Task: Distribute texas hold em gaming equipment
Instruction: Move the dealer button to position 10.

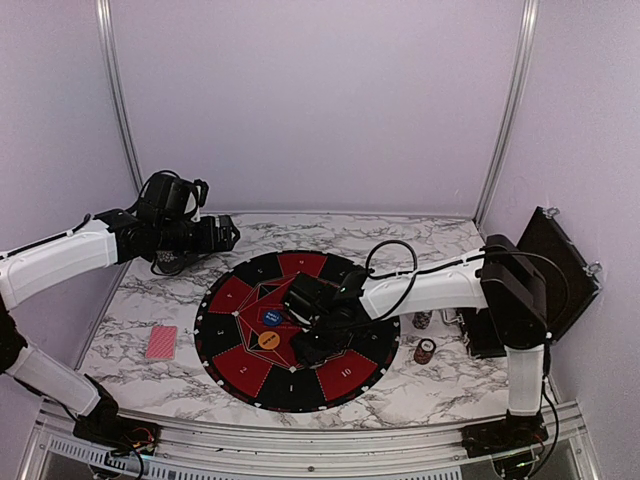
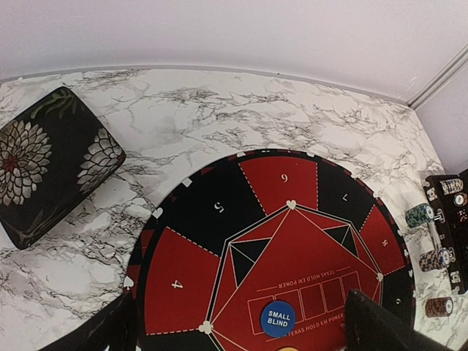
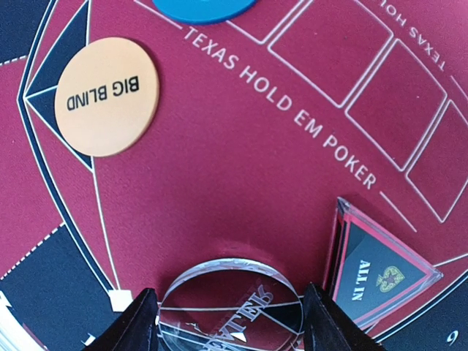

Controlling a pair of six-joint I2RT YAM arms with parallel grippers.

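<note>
Right wrist view: right gripper (image 3: 228, 311) is clamping a clear disc (image 3: 230, 292) on the mat (image 3: 219, 183). Left gripper (image 1: 228, 235) is hanging wide open beside the mat

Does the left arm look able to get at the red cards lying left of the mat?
Probably yes. The red cards lie alone on the table on its side, nothing on them, and the left gripper is open and empty. The right arm works over the mat, out of the way.

Orange disc (image 3: 106, 96), blue marker (image 2: 278, 319), clear disc (image 3: 230, 307), blk/red mat (image 2: 190, 219)
</note>
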